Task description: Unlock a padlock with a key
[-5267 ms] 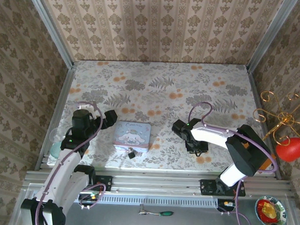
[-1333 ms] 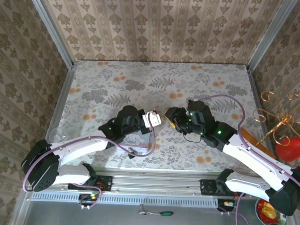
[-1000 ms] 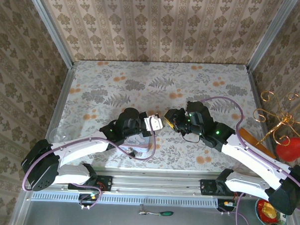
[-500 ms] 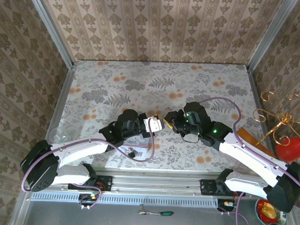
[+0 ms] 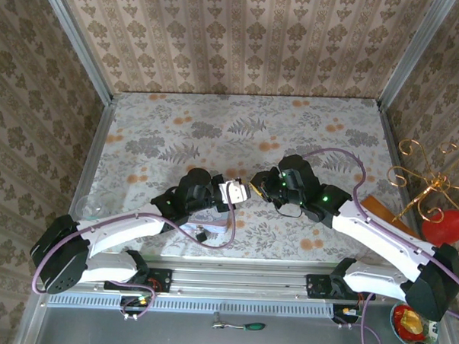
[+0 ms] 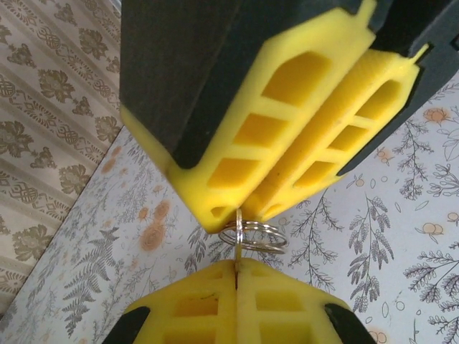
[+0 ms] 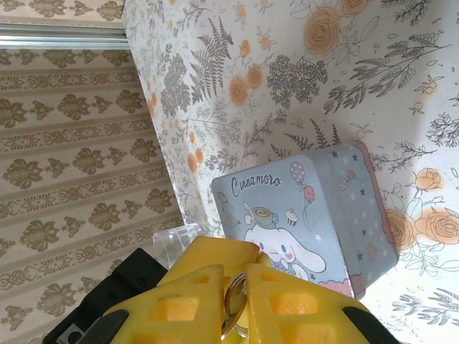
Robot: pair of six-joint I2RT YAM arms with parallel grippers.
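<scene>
Arms swung in from counter sides, now meeting tip to tip above table, right of tin. L gripper pinches thin key edge-on, R gripper part open around its key ring. Padlock on counter, just beside tin's near edge.

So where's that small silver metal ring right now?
Left wrist view: the small silver metal ring hangs above the floral table, near its middle, caught where the yellow tips of the left gripper and right gripper meet.
</scene>
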